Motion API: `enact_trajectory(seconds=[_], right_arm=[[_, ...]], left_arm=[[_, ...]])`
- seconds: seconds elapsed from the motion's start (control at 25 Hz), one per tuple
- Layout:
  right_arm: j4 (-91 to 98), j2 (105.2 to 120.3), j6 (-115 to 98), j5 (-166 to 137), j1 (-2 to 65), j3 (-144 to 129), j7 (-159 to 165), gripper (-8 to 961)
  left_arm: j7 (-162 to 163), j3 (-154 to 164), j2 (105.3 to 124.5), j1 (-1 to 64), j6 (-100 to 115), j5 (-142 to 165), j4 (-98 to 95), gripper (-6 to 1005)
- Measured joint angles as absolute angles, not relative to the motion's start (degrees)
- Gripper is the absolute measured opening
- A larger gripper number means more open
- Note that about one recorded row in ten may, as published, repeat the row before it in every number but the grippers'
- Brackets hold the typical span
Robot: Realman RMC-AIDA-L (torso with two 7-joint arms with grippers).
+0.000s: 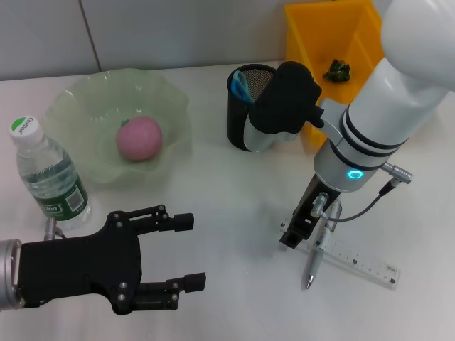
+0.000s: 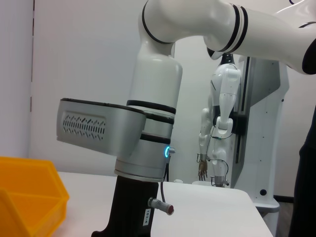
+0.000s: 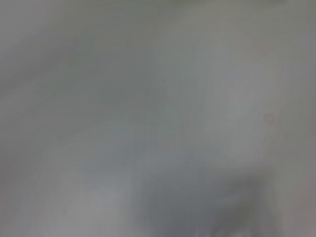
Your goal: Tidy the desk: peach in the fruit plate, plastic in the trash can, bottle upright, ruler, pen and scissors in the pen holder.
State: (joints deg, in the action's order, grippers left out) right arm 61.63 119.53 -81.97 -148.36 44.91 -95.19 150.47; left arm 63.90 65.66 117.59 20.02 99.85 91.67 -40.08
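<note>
Fingers of right gripper [image 1: 297,233] down at the table over one end of the ruler [image 1: 353,256], right by the pen [image 1: 313,263] lying across it; can't tell if open or closed. Left gripper [image 1: 186,252] hovers well above the table near the front, fingers spread wide, holding nothing. Bottle [image 1: 48,175] upright beside it. Peach [image 1: 139,138] in the green plate [image 1: 79,105]. Black pen holder [image 1: 244,114] behind, blue handles inside. Yellow bin [image 1: 334,42] at the back holds crumpled green stuff.
</note>
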Motion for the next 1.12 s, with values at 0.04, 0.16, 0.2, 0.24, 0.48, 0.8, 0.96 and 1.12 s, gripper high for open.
enact_trajectory(seconds=[0.04, 0.16, 0.2, 0.24, 0.48, 0.8, 0.96, 1.12], right_arm=[[61.4, 119.53, -82.0, -148.4, 45.1, -95.2, 150.5, 535], [61.2, 119.53, -81.9, -148.4, 45.2, -95.2, 150.5, 527], [61.2, 119.53, -81.9, -148.4, 45.2, -95.2, 150.5, 524], [61.2, 119.53, -81.9, -148.4, 45.2, -95.2, 150.5, 521], [61.1, 119.53, -81.9, -148.2, 45.2, -95.2, 150.5, 504], [61.6, 119.53, -82.2, -148.1, 45.3, -94.8, 150.5, 381], [62.1, 119.53, -82.4, -148.1, 45.3, -94.7, 150.5, 380], [62.3, 119.53, -82.5, -148.1, 45.3, -94.7, 150.5, 380]], left_arm=[[63.9, 65.7, 117.59, 20.0, 99.9, 91.7, -40.1, 786], [63.9, 65.6, 117.55, 20.1, 99.9, 91.7, -40.1, 786], [63.9, 65.6, 117.55, 20.1, 99.9, 91.7, -40.1, 786], [63.9, 65.6, 117.54, 20.1, 99.9, 91.7, -40.1, 786], [63.9, 65.4, 117.51, 20.1, 99.8, 91.7, -40.1, 786], [63.9, 65.2, 117.51, 20.2, 100.0, 91.7, -40.1, 786], [63.9, 64.8, 117.5, 20.2, 100.3, 91.7, -40.1, 786], [63.9, 64.8, 117.5, 20.2, 100.4, 91.7, -40.1, 786]])
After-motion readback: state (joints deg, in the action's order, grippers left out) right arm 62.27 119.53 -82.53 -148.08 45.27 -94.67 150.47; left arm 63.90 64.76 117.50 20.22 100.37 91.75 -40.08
